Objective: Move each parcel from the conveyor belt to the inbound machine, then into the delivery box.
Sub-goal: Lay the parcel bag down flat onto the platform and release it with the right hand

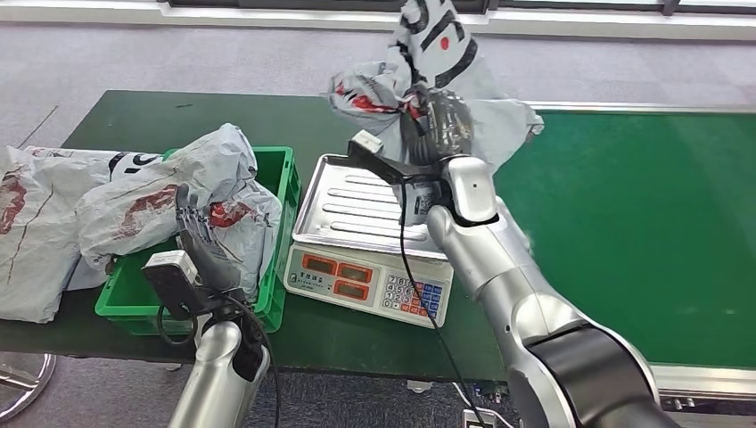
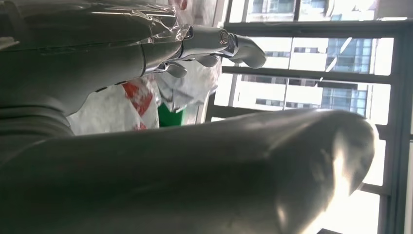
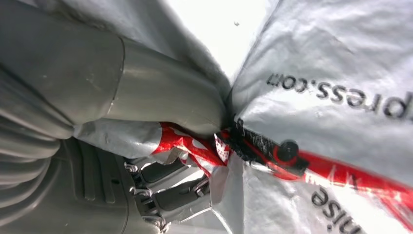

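Note:
My right hand (image 1: pixel 437 125) grips a crumpled grey parcel (image 1: pixel 419 62) with red and black print, held up in the air above the far edge of the scale (image 1: pixel 352 201). In the right wrist view the thumb (image 3: pixel 165 95) and fingers (image 3: pixel 165 190) clamp a fold of that parcel (image 3: pixel 331 87). My left hand (image 1: pixel 201 241) hangs open over the green crate (image 1: pixel 283 165), fingers spread just above the grey parcels (image 1: pixel 192 192) piled in it. The left wrist view shows its fingers (image 2: pixel 214 41) apart, with a parcel (image 2: pixel 131 105) beyond them.
The silver weighing scale with red displays and a keypad (image 1: pixel 414 294) stands between the crate and the green conveyor belt (image 1: pixel 642 232). More grey parcels (image 1: pixel 36 223) lie on the dark table left of the crate. A black cable (image 1: pixel 414 285) trails across the scale.

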`<move>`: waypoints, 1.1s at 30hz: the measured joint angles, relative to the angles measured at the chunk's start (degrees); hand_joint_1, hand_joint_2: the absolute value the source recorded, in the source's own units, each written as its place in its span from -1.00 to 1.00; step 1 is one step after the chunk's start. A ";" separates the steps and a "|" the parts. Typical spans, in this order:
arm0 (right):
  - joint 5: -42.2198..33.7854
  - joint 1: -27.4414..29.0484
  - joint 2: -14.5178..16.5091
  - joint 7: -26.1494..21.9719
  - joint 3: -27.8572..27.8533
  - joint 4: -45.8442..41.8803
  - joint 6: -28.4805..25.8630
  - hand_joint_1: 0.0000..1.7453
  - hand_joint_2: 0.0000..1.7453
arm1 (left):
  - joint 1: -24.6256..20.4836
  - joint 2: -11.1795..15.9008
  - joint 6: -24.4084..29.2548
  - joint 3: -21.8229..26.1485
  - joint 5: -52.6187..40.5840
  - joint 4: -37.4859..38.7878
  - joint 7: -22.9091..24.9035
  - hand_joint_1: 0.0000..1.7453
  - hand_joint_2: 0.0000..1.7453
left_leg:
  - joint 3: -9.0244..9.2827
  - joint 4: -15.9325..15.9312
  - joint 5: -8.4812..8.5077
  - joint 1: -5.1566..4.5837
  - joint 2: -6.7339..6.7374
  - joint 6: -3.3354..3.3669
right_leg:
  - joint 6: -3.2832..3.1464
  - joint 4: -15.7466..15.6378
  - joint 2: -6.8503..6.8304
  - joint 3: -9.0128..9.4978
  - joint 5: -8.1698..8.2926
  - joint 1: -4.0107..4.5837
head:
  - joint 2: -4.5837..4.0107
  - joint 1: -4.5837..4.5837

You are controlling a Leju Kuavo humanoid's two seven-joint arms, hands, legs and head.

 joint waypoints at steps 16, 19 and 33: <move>-20.53 5.05 4.01 -1.54 19.45 3.66 5.22 0.75 1.00 | -2.45 -0.87 -1.61 -0.01 -0.35 3.70 0.54 -1.00 -1.00 | -0.13 0.01 0.00 0.01 -0.06 0.00 | -0.06 -0.01 -0.03 -0.09 -0.03 0.01 | 0.02 0.01; -21.41 5.37 3.99 -0.81 20.00 4.70 3.90 -0.75 0.00 | -3.03 -0.86 -1.82 -0.01 -0.35 4.19 0.22 -1.00 -1.00 | -0.13 0.01 0.00 0.01 -0.06 0.00 | -0.06 -0.01 -0.03 -0.10 -0.02 0.02 | 0.01 0.00; 0.71 10.56 -4.55 12.84 15.62 -3.43 -5.46 -1.00 -1.00 | -1.18 -0.23 6.64 0.00 -0.95 3.74 -0.95 -1.00 -1.00 | -0.13 0.01 -0.02 0.00 -0.08 0.02 | -0.06 -0.03 -0.05 -0.07 -0.02 0.01 | 0.01 0.01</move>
